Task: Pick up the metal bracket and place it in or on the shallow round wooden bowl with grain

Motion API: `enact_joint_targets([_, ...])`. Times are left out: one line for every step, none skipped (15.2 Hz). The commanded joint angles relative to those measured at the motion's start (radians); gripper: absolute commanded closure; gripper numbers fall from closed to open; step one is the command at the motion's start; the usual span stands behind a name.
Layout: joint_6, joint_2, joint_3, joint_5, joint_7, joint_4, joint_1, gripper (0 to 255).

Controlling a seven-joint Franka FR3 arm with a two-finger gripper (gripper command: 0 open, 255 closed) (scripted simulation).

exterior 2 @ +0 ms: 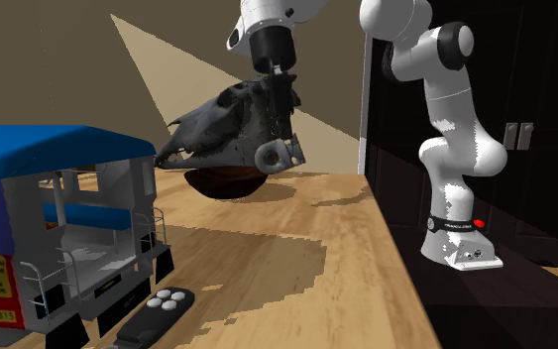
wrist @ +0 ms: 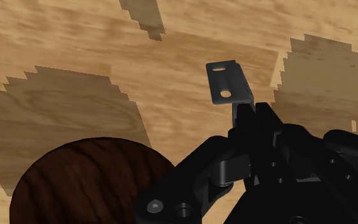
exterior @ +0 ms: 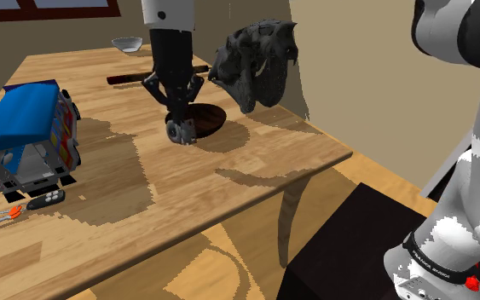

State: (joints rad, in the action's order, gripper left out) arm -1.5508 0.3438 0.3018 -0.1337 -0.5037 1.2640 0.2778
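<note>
Grey metal bracket (exterior: 179,133), pinched in the gripper (exterior: 181,118), hangs long-axis-down upper-centre in the shoulder view, at the dark wooden bowl (exterior: 212,118)'s left rim, so the bowl centre lies just right.

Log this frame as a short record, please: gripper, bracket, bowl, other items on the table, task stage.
gripper: gripper shut on the metal bracket
bracket: dark, held off the table
bowl: dark wooden bowl on the table, next to the gripper, nothing in it
other items: blue toy rickshaw; keys with fob; dark animal skull; small pale bowl
stage: bracket lifted, not yet placed
</note>
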Motion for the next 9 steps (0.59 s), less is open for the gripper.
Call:
enact_joint_targets([0.027,0.027,-0.010,0.005,0.024,-0.047,-0.016,255])
enact_joint_targets([0.041,0.043,-0.016,0.008,0.041,-0.073,-0.026,255])
enact_joint_targets([0.055,0.061,-0.023,0.011,0.057,-0.101,-0.037,255])
enact_joint_targets([0.071,0.080,-0.029,0.015,0.074,-0.132,-0.047,255])
enact_joint_targets([0.088,0.102,-0.035,0.019,0.089,-0.167,-0.057,255])
enact_joint_targets([0.106,0.126,-0.040,0.023,0.105,-0.205,-0.066,255])
enact_joint_targets([0.127,0.152,-0.046,0.027,0.120,-0.249,-0.075,255])
enact_joint_targets([0.149,0.182,-0.051,0.032,0.134,-0.297,-0.083,255])
enact_joint_targets([0.175,0.216,-0.057,0.037,0.148,-0.354,-0.090,255])
